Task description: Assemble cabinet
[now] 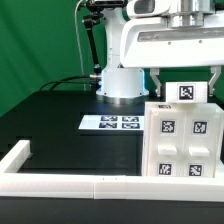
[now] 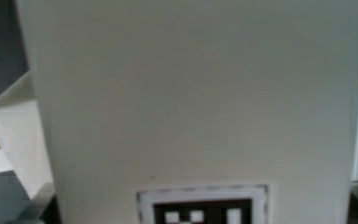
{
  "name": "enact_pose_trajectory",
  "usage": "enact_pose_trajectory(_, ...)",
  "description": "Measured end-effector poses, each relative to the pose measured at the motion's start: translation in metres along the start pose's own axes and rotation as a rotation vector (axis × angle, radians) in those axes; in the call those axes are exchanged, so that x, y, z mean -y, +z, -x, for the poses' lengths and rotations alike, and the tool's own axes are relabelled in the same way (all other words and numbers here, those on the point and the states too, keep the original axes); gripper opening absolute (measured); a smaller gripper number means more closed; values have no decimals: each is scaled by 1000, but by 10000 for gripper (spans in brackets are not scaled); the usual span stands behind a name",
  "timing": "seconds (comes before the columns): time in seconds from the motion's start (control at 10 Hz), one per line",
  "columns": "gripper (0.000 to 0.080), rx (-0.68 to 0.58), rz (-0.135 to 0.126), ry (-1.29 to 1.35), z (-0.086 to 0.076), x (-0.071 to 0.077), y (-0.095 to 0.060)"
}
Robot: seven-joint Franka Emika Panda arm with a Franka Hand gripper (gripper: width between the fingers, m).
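Observation:
The white cabinet body (image 1: 180,140) stands upright at the exterior view's right, several square tags on its front face. A white tagged block (image 1: 185,92) sits on top of it. My gripper (image 1: 184,84) comes straight down over this block, one finger on each side, shut on it. In the wrist view the block's broad white face (image 2: 194,90) fills the picture, with one black-and-white tag (image 2: 202,205) at the edge. My fingers are hidden there, with only dark slivers at the sides.
The marker board (image 1: 110,122) lies flat on the black table, left of the cabinet. The long low white border rail (image 1: 60,182) runs along the front and turns up at the left. The arm's white base (image 1: 122,80) stands behind, before a green curtain.

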State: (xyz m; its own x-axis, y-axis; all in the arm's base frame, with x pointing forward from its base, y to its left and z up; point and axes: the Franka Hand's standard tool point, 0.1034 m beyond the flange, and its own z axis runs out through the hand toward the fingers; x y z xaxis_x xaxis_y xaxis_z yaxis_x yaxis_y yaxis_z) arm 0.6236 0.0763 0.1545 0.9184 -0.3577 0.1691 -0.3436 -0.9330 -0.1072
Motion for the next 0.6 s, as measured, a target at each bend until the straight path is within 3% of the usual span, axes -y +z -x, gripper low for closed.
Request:
enact_pose_trajectory(0.2,558,-15,-43,279,4,-4,0)
enact_pose_trajectory(0.6,558,8,-68,675,7,0,-1)
